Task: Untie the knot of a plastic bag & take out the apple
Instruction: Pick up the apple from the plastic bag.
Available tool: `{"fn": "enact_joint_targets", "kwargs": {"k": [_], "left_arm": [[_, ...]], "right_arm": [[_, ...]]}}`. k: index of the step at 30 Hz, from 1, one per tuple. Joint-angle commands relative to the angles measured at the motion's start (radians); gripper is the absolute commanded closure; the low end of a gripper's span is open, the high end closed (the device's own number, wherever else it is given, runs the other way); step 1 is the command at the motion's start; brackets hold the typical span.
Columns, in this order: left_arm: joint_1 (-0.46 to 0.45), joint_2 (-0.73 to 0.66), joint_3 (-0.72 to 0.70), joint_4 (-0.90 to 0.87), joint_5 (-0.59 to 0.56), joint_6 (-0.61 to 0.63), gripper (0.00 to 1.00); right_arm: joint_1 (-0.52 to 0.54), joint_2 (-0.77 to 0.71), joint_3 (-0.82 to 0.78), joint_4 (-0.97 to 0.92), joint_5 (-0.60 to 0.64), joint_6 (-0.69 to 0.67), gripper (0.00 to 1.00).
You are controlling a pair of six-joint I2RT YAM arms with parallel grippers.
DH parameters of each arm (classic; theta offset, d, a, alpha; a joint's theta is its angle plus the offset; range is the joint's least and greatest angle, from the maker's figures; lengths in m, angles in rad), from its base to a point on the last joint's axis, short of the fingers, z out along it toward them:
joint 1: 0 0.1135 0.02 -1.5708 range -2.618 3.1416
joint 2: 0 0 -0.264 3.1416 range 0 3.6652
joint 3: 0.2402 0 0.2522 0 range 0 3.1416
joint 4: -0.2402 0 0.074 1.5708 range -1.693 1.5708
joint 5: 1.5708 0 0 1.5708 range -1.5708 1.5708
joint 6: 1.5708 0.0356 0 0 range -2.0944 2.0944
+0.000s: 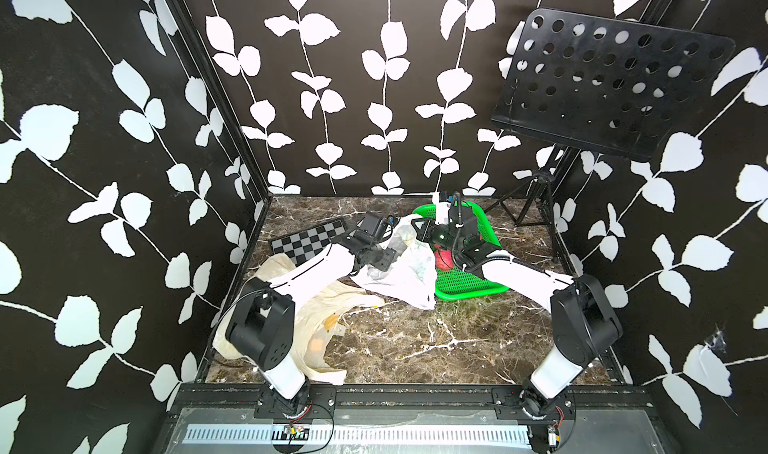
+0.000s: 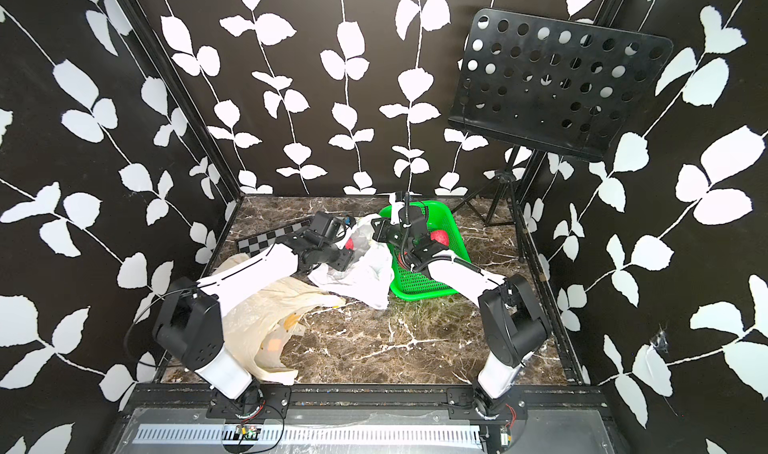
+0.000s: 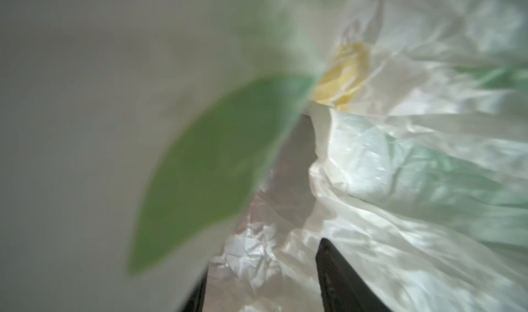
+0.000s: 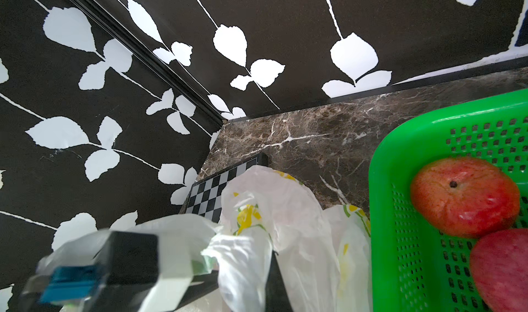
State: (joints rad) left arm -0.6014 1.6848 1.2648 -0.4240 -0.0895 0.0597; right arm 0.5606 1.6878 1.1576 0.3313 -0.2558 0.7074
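Reaching into the white plastic bag just beside the green basket, your left gripper is working inside the film. Its jaws are standing apart with only crumpled plastic between them, nothing solid. Your right gripper, hanging over the basket's rim on the bag side, is pinching a bunched flap of the bag, jaws closed on it and holding the mouth up.

The knot is looking undone to me, so you are working the take-out step. The apple is, I am judging, the red patch showing in a top view at the bag's mouth, on the side away from the basket and inside the bag. Two other apples are lying in the basket already.

The next move is calling for the left jaws to be closing around the fruit itself, not the film. That film is thin, glossy and wrinkled, printed in yellow and green, and it is blocking most of the left wrist view. The apple is round, smooth and firm, so it is likely to be slipping from a shallow pinch. The basket is rigid perforated plastic, and the desk is polished dark marble.
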Motion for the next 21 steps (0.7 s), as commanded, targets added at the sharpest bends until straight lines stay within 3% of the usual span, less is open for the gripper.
{"fn": "enact_joint_targets", "kwargs": {"k": [1, 9, 21], "left_arm": [[0.007, 0.054, 0.027, 0.087, -0.108, 0.064, 0.38], [0.056, 0.147, 0.064, 0.180, -0.133, 0.100, 0.29], [0.062, 0.240, 0.145, 0.248, -0.167, 0.228, 0.14]], "right_arm": [[-0.005, -0.005, 0.018, 0.023, -0.011, 0.000, 0.98], [-0.005, -0.006, 0.028, -0.010, -0.033, -0.041, 0.99], [-0.005, 0.065, 0.116, -0.090, -0.186, -0.081, 0.99]]}}
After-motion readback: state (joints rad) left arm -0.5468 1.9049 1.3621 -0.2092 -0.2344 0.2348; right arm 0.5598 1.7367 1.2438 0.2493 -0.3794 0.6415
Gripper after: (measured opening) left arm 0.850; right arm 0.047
